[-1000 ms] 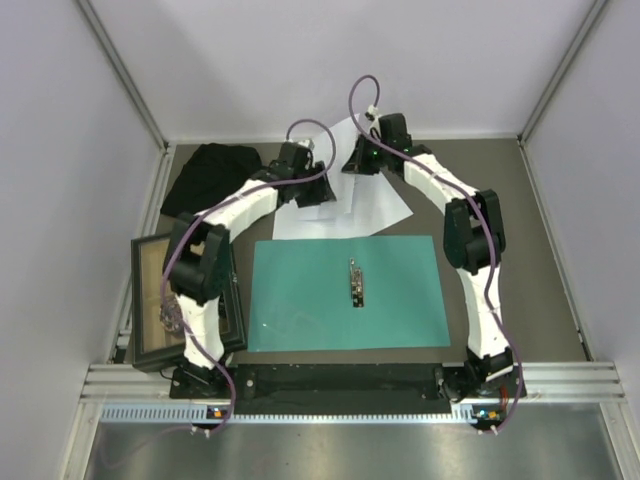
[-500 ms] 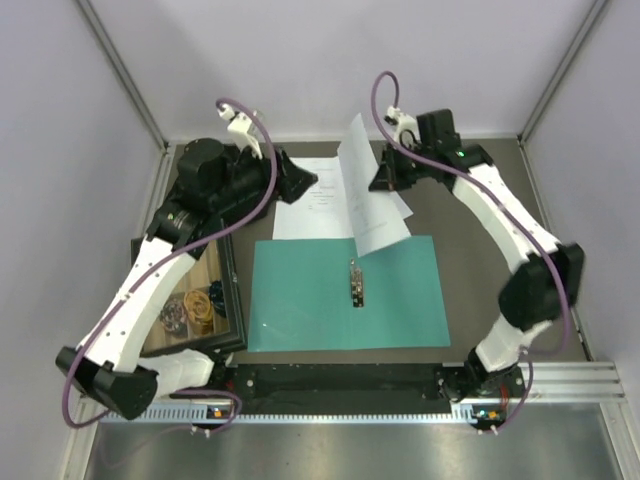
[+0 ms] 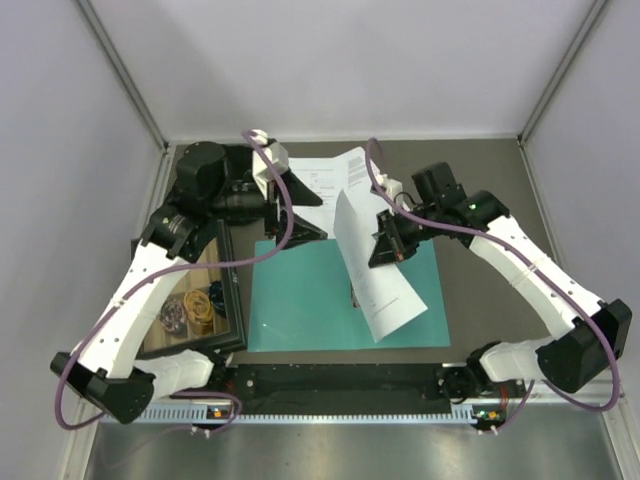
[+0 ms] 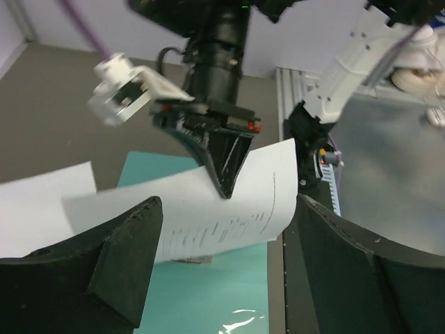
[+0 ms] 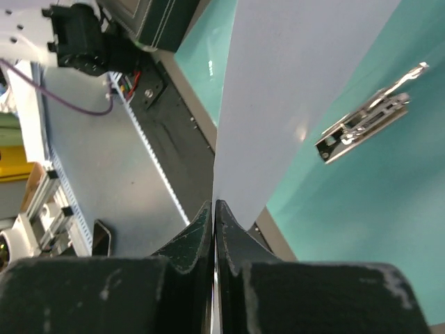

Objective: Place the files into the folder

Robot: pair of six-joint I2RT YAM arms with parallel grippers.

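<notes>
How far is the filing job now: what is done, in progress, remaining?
Done: the folder lies open; no sheet lies in it yet. In hand: the right gripper pinches one sheet, hanging over the folder near its metal clip. The left gripper is open and empty. Left: lay this sheet in, then the paper at the back of the table.

Dark table (image 3: 500,160) with teal folder (image 3: 300,300), white sheets (image 3: 322,185), wooden tray (image 3: 233,300).

Our black right gripper (image 5: 214,207) tight on a thin white paper sheet (image 5: 292,90) above the flat teal-green card folder (image 5: 361,216)
</notes>
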